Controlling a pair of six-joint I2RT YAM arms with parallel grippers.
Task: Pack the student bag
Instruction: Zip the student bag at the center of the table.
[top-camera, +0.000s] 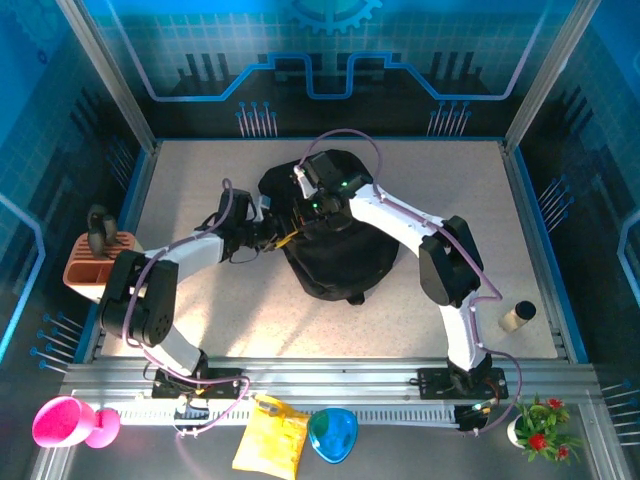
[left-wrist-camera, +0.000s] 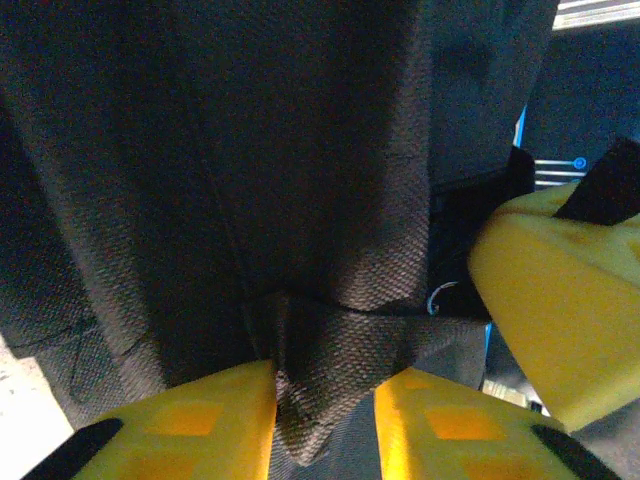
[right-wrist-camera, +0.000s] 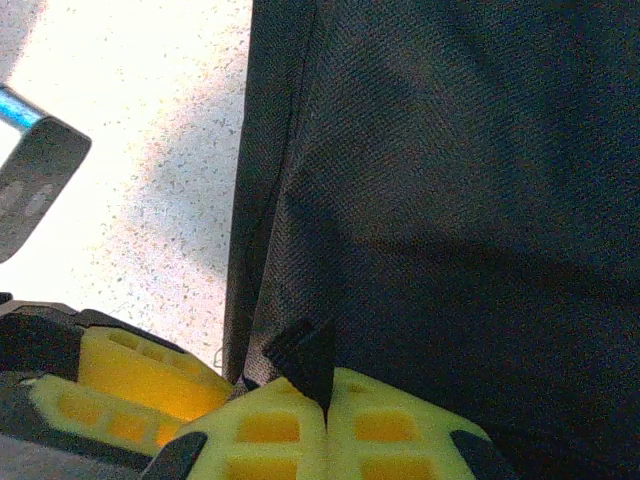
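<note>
Slumped in the middle of the bench (top-camera: 200, 320) between both arms, as far as the student bag (top-camera: 335, 240) goes. Closing on a fold of its black fabric with the left tool (left-wrist-camera: 325, 400). As for the right tool (right-wrist-camera: 325, 405): pressed together on a small black tab at the bag's edge.

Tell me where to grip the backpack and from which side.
Likely best: pinch a raised fabric fold on the student bag, coming from the left arm's side. Its soft cloth bunches into thin ridges, like the one between the jaws of the left gripper.
</note>
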